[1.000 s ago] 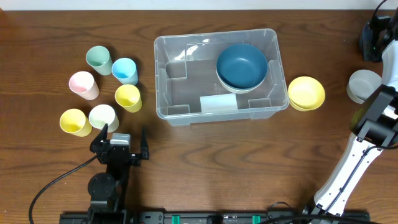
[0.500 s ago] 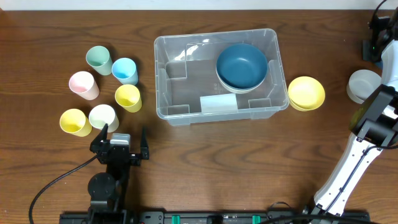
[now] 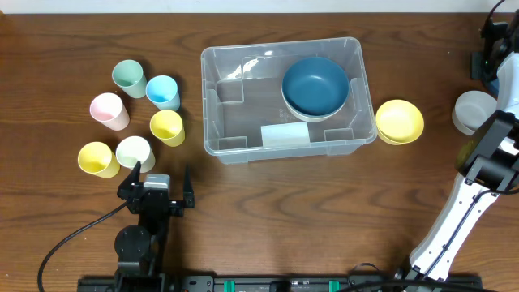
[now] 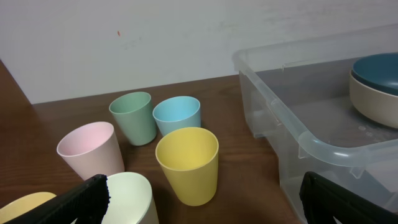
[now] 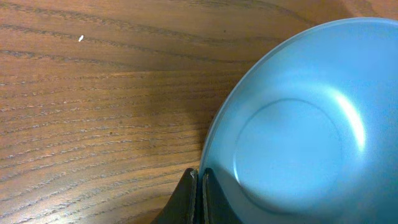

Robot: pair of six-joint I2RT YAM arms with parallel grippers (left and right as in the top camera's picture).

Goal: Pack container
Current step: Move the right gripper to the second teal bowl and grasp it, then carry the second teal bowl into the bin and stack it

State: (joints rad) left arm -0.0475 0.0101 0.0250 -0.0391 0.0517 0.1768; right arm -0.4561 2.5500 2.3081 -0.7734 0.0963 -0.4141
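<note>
The clear plastic container (image 3: 243,118) stands mid-table and holds a dark blue bowl (image 3: 315,85) stacked on a cream one, plus a white label (image 3: 285,135). In the left wrist view its near rim (image 4: 292,127) is at the right. My right gripper (image 5: 199,182) is shut on the rim of a light blue bowl (image 5: 298,143) resting on the wood; in the overhead view this gripper (image 3: 485,58) sits at the far right edge. My left gripper (image 3: 160,180) stands open near the front left, in front of the cups, with nothing between its fingers (image 4: 87,196).
Several pastel cups stand left of the container: green (image 3: 128,77), blue (image 3: 163,92), pink (image 3: 108,110), yellow (image 3: 167,126), white (image 3: 134,152), another yellow (image 3: 97,159). A yellow bowl (image 3: 399,122) sits right of the container, and a pale grey bowl (image 3: 473,112) beyond it.
My right gripper has closed onto the light blue bowl's rim and shifted slightly at the far right edge. The left arm has not moved.
</note>
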